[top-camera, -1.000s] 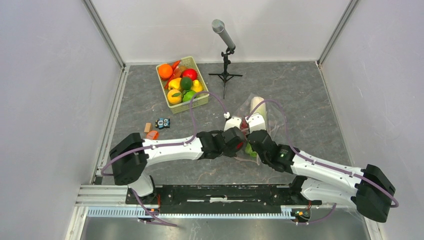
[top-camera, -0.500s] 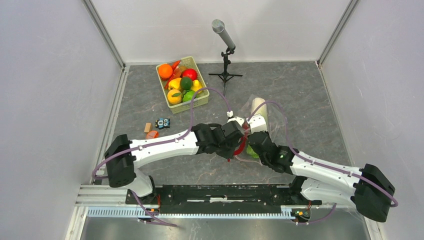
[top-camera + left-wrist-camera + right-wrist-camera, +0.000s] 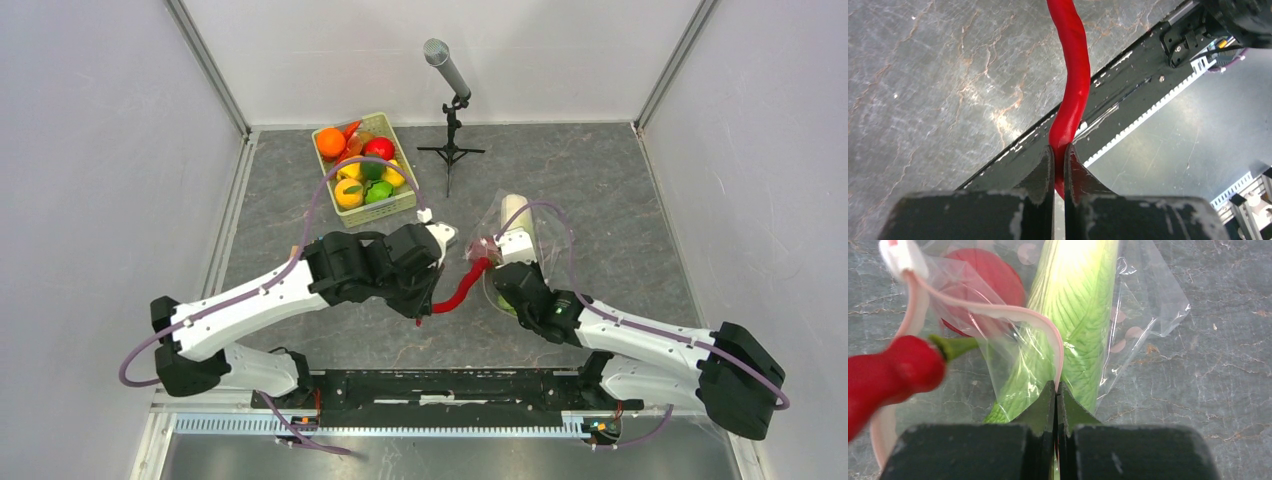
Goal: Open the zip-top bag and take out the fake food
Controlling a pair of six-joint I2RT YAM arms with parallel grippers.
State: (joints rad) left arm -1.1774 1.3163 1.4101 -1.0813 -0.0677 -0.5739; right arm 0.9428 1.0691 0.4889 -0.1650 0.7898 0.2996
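Near the middle of the worktop [image 3: 620, 180], the left fingers [image 3: 1040, 172] are clamped on the tip of the red chili [image 3: 1075, 75]. Its long axis runs from 7 to 1 o'clock, green stem toward the zip-top bag [image 3: 1143, 300]. Just beyond, at 2 o'clock, the right fingers [image 3: 1075, 412] are closed on the bag's pink zip strip [image 3: 1013, 312], and inside the bag the cabbage [image 3: 1078, 295] lies with its white end toward 12 o'clock.

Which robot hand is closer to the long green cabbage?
Right. The right hand pinches the pink edge of the zip-top bag right beside the cabbage; the left hand is off to the left, gripping a red chili.
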